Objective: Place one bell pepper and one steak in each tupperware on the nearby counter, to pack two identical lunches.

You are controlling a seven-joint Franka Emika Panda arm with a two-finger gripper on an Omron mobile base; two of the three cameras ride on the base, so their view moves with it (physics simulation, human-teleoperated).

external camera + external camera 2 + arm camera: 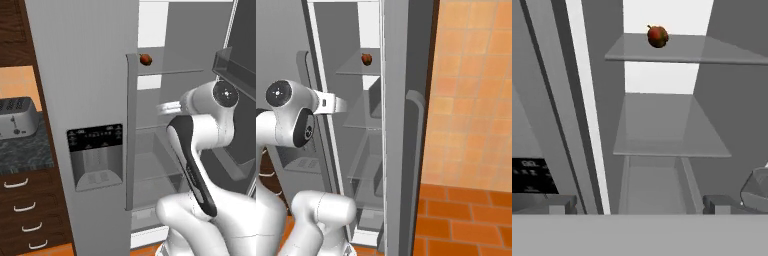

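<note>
One bell pepper (145, 59) (367, 58) (657, 36), small, rounded and dark red-orange, sits on the upper glass shelf (682, 50) of the open fridge. My gripper (639, 204) is open with nothing between its fingers. It points into the fridge, below the pepper and well short of it, at about the level of the middle shelf (667, 135). The white hand (169, 106) (333, 104) reaches in past the door edge. A strip of black counter (25, 150) lies to the left. The steak and the tupperware are out of view.
The left fridge door (85, 75) is closed, with a dispenser panel (95, 155). The right door (240, 100) stands open with bins. A silver toaster (17, 117) stands on the counter above wooden drawers (25, 210). Orange tiled wall and floor (471, 100) lie to the right.
</note>
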